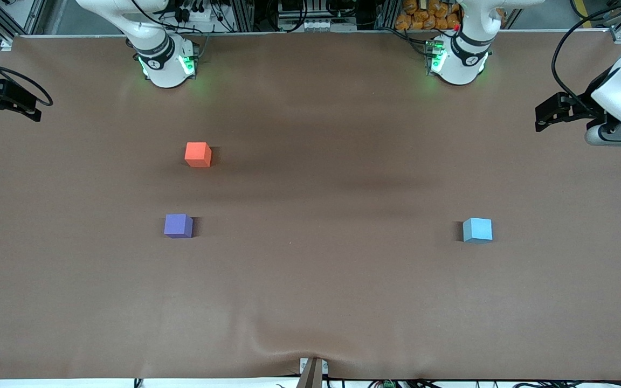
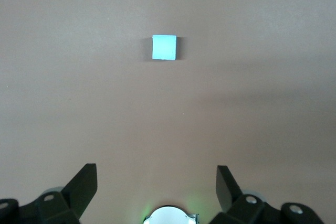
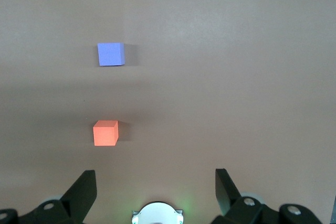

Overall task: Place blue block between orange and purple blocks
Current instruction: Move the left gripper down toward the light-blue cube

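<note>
The blue block (image 1: 477,230) sits alone on the brown table toward the left arm's end; it also shows in the left wrist view (image 2: 164,47). The orange block (image 1: 198,154) and the purple block (image 1: 178,225) sit toward the right arm's end, the purple one nearer to the front camera, with a gap between them. Both show in the right wrist view, orange (image 3: 105,132) and purple (image 3: 111,54). My left gripper (image 1: 542,119) (image 2: 156,179) is open and empty, high over the table in front of its arm's base. My right gripper (image 1: 33,108) (image 3: 155,182) is open and empty, high over the table in front of its arm's base.
The brown cover (image 1: 310,291) has a wrinkle at the near edge by a clamp (image 1: 313,372). The right arm's base (image 1: 165,62) and the left arm's base (image 1: 459,59) stand at the table's back edge.
</note>
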